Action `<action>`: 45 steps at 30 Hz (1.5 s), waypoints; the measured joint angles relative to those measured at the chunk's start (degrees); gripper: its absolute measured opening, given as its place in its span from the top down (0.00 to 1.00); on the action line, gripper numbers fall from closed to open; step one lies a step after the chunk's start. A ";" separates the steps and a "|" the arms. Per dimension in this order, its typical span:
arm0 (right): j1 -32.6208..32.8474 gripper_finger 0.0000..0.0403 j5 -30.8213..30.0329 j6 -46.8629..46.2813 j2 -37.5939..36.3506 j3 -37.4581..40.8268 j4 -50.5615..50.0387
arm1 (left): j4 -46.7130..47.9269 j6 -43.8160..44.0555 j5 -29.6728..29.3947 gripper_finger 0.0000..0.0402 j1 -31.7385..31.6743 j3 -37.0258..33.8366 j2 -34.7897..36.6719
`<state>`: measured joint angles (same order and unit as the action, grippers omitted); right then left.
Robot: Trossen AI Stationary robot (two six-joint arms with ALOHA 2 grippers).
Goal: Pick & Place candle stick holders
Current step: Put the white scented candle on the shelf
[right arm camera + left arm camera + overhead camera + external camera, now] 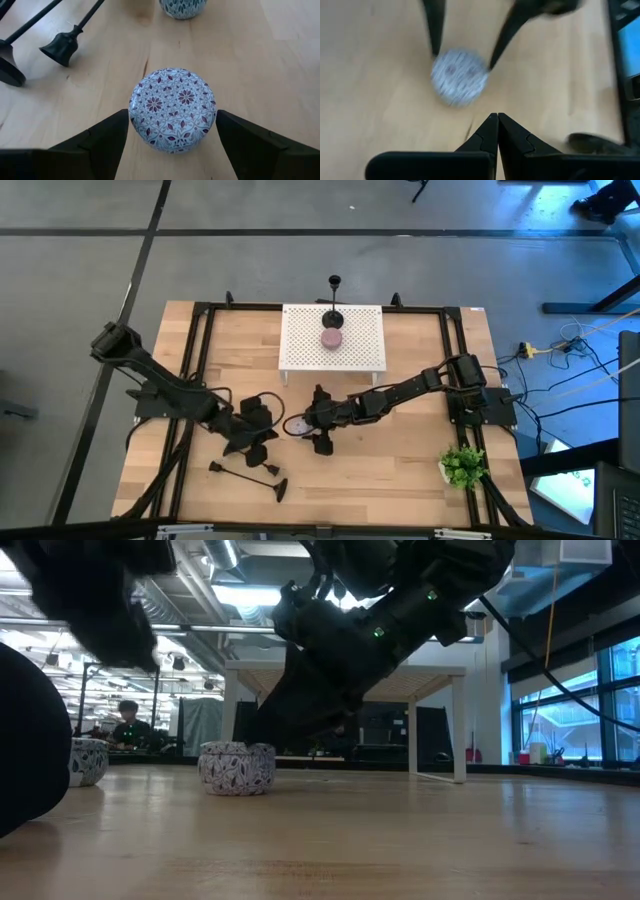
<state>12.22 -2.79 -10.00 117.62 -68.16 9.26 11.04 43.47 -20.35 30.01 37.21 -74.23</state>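
A patterned round tin (173, 110) is held by the right gripper (172, 131), whose fingers (102, 135) are closed on its sides. The left gripper (497, 125) is kept just beside the tin, pinched closed on nothing. Two candle stick holders (245, 471) are laid flat on the counter (400, 480) near the tin; another holder (333, 305) is stood on a white rack (300, 340) beyond it. They are judged stiff, top-heavy and slippery; the stem near the base is the best hold.

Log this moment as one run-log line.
right claw: closed on patterned round tin | left claw: shut, empty, nearby | two candle stick holders: lying on table | one holder: upright on white riser
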 joint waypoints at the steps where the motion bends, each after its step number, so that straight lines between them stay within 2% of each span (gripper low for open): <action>1: 0.06 0.25 -0.01 0.00 0.00 0.00 0.08 | -0.12 0.47 1.43 0.99 -1.01 -0.63 -0.72; 5: 0.25 0.25 -0.02 0.00 -0.04 0.00 0.11 | -2.61 0.27 4.57 1.00 -4.23 -2.64 -3.95; 10: 0.37 0.25 0.31 0.00 -0.07 0.00 0.08 | -12.90 -3.50 11.02 0.99 -6.49 -3.19 -8.94; 13: 0.50 0.25 0.48 0.00 -0.09 0.00 0.04 | -17.60 -5.50 12.58 0.99 -7.91 -3.19 -12.13; 17: 0.66 0.25 0.46 0.07 -0.09 0.00 0.02 | -18.51 -4.65 15.34 0.99 -9.74 -3.19 -15.34; 29: 1.16 0.25 -0.79 0.18 3.60 -0.15 4.08 | -18.55 -4.70 15.87 0.99 -11.54 -3.21 -17.24; 40: 2.70 0.25 -10.37 2.16 4.57 0.09 9.22 | -20.25 -6.12 14.43 1.00 -11.61 -3.32 -17.32; 45: 2.68 0.25 -10.78 2.34 4.63 0.09 9.49 | -21.72 -6.76 14.20 0.99 -11.62 -3.28 -17.25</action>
<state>14.90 -13.56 -7.66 122.26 -68.07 18.74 -10.68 36.71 -6.15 18.39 33.93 -91.48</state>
